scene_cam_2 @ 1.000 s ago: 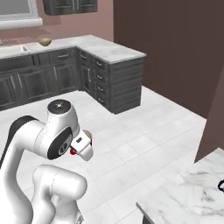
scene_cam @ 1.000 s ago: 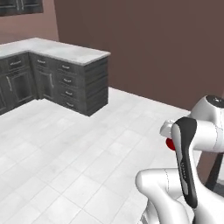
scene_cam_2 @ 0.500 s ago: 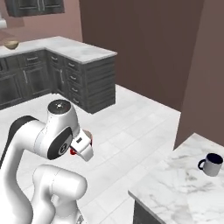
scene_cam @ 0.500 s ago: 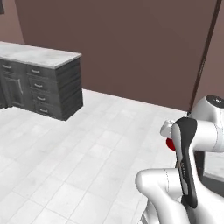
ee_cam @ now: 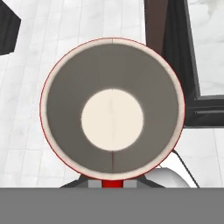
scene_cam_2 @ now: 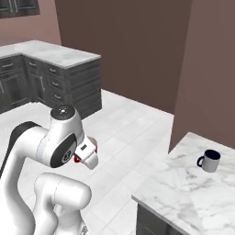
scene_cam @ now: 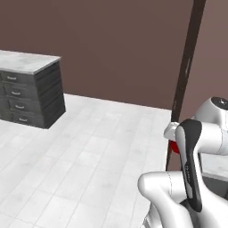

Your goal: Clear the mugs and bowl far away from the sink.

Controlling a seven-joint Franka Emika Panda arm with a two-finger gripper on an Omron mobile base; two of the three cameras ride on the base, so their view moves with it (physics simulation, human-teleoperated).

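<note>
The arm is folded close to the base, carrying the red mug (ee_cam: 112,113) in transit: the hand view looks straight down into its open mouth, with a pale bottom, grey inner wall and a thin red rim, and a sliver of red shows beside the wrist in the left base view. The gripper (scene_cam_2: 87,156) has its jaws drawn in narrow; the fingertips show at the mug's lower edge in the hand view, on either side of the red handle they grip. The white-grey mug (scene_cam_2: 209,160) with its navy inside stands upright on the marble counter (scene_cam_2: 183,193) ahead to the right, near its far edge. That counter looks like the drop-off place. To do the step well, the base should draw up square to it, the arm should keep the red mug level and reach out low, then set it down well apart from the other mug before the jaws part.
</note>
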